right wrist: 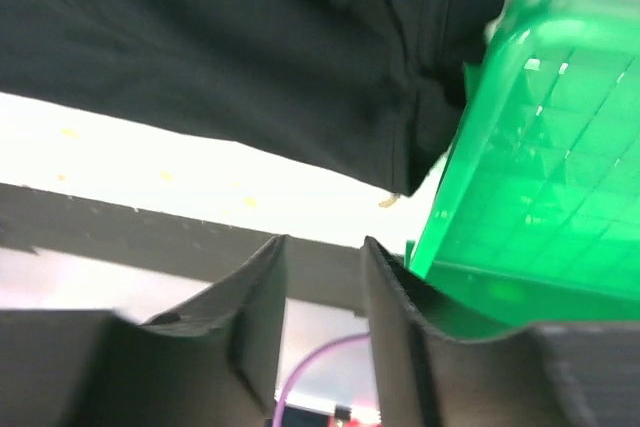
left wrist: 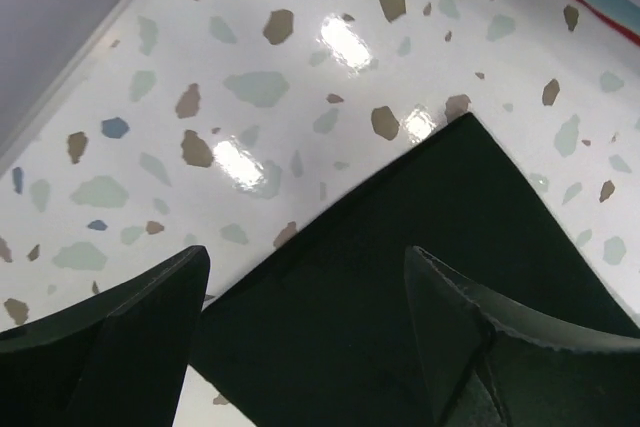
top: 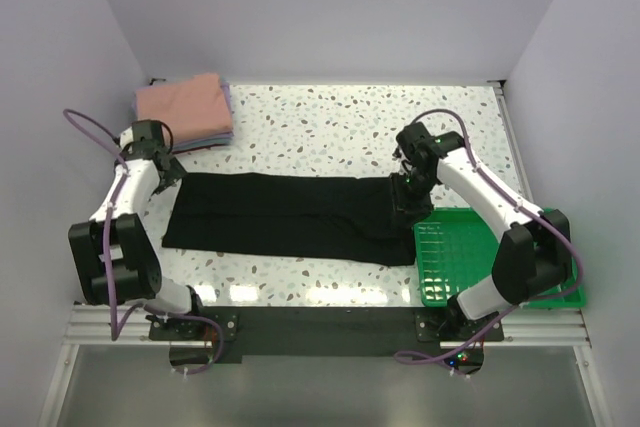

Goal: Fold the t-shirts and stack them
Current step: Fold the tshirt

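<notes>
Left pincer [left wrist: 307, 257] spread over black t-shirt [top: 290, 217] corner, right pincer [right wrist: 324, 242] narrowly parted, empty; judged best: pinch both ends evenly, lift together, fold square.

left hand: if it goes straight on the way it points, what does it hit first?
Likely the black t-shirt: its corner lies flat on the table, dead ahead of the open left hand. Nothing else shows in that line, though depth is unclear.
</notes>
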Controlling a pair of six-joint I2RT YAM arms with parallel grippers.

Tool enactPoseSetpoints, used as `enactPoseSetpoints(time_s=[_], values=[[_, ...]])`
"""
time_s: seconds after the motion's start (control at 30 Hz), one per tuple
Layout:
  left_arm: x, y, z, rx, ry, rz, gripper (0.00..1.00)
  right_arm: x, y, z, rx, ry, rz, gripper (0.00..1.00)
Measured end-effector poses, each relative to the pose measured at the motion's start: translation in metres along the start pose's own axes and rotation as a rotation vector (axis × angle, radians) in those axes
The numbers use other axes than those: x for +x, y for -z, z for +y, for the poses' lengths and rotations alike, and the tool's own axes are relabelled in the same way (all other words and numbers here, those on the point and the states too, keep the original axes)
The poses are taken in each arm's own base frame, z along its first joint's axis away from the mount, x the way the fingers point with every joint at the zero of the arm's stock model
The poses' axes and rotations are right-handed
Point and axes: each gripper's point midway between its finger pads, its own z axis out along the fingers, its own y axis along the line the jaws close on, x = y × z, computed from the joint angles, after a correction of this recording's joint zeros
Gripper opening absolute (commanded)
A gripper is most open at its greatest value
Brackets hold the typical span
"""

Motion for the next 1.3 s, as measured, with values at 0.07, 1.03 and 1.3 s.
enactPoseSetpoints(time_s=[0.07, 1.03, 1.3], values=[[-0.007, 0.006, 0.005, -0.006, 0.017, -0.026, 0.84, 0.009, -0.002, -0.002, 0.026, 0.016, 0.027, 0.45], [0.084, -0.016, -0.105, 0.318, -0.052, 0.241, 0.75, 0.002, -0.095, 0.092, -0.122, 0.458, 0.011, 0.38], [0.079, -0.017, -0.106, 0.348, -0.02, 0.236, 0.75, -0.008, -0.12, 0.099, -0.111, 0.44, -0.042, 0.4]])
